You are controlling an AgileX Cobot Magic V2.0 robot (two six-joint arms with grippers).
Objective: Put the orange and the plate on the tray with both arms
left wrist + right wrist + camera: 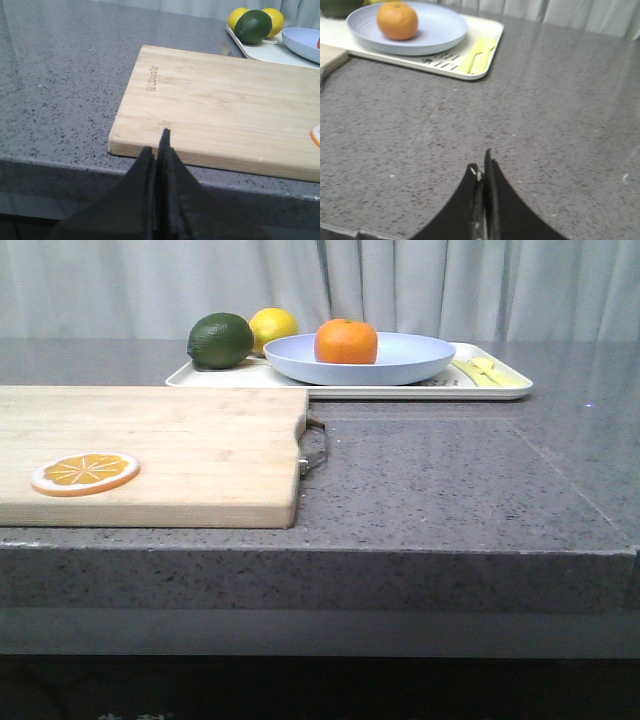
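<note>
The orange (346, 341) sits in the pale lavender-blue plate (425, 360), and the plate rests on the cream-white tray (340, 390) at the back of the counter. The right wrist view shows the same orange (397, 20), plate (440, 27) and tray (485, 55). My left gripper (157, 145) is shut and empty, low at the counter's front edge before the wooden cutting board (225, 105). My right gripper (482, 167) is shut and empty over bare counter, well short of the tray. Neither gripper shows in the front view.
A dark green lime (220, 340) and a yellow lemon (272, 327) sit on the tray's left end; yellow strips (485, 371) lie on its right end. The cutting board (150, 450) holds an orange slice (85, 473). Grey counter (450, 480) lies right of the board.
</note>
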